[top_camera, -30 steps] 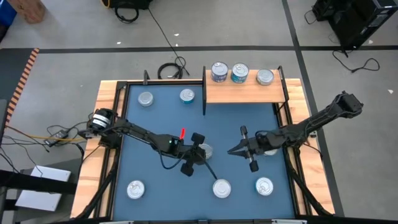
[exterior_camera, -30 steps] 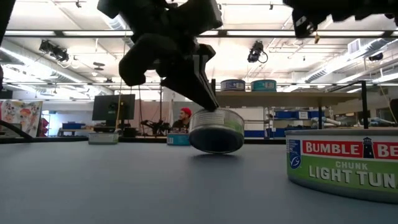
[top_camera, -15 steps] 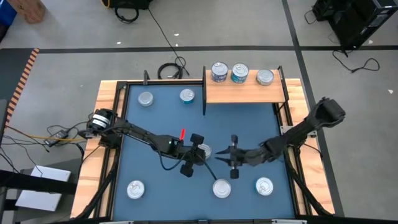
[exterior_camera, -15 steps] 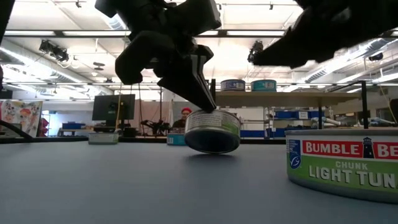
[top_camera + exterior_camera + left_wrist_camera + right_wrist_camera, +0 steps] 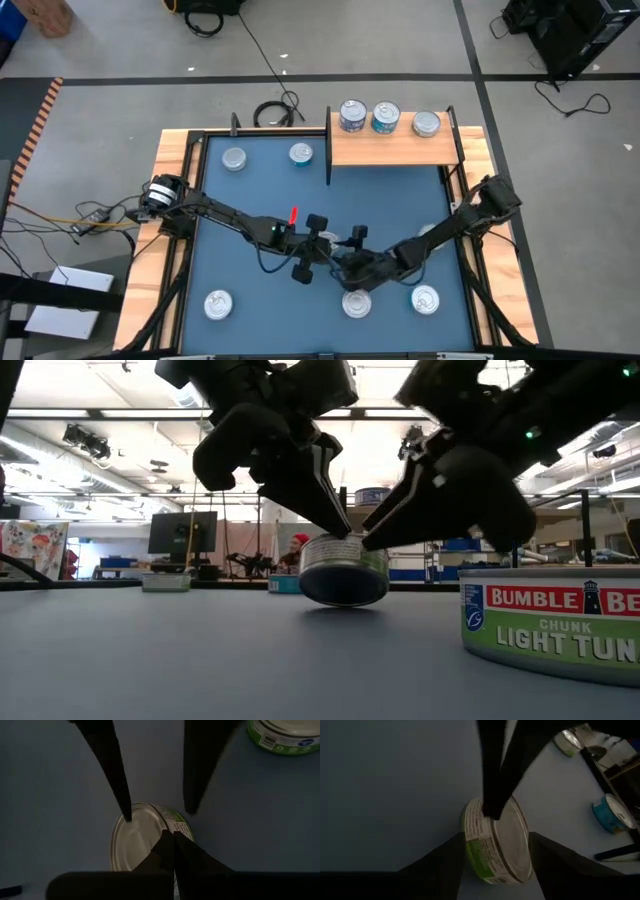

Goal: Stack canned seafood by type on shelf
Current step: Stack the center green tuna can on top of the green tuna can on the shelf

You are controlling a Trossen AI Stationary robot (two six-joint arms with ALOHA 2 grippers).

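Worktop: the blue mat (image 5: 250,190) framed by narrow wooden strips carries everything; loose tins lie scattered over it.
Shelf: the light wooden board with thin black posts (image 5: 392,150) sits at the far edge, already holding three short round tins (image 5: 384,118) side by side.
My left hand (image 5: 335,530): fingers pressed together, tips pinching the rim of one tin near the middle of the mat, which leaves that tin tipped up on its edge.
My right hand (image 5: 350,262): fingers spread, come in low from the other side; in my right wrist view they stand either side of the tin, not yet closed on it.
Task's tin: the short round can with a shiny silver lid and green-and-white side label (image 5: 344,568) stands tilted between my two hands, mid-mat, well apart from the shelf.
Handling, my judgement: stiff metal, dense for its bulk, smooth and slippery on lid and wall. I would grip across the side wall, opposite points, below the rim; the lid offers no purchase.
Risk: tilted as it is, it could roll or skid off when squeezed.
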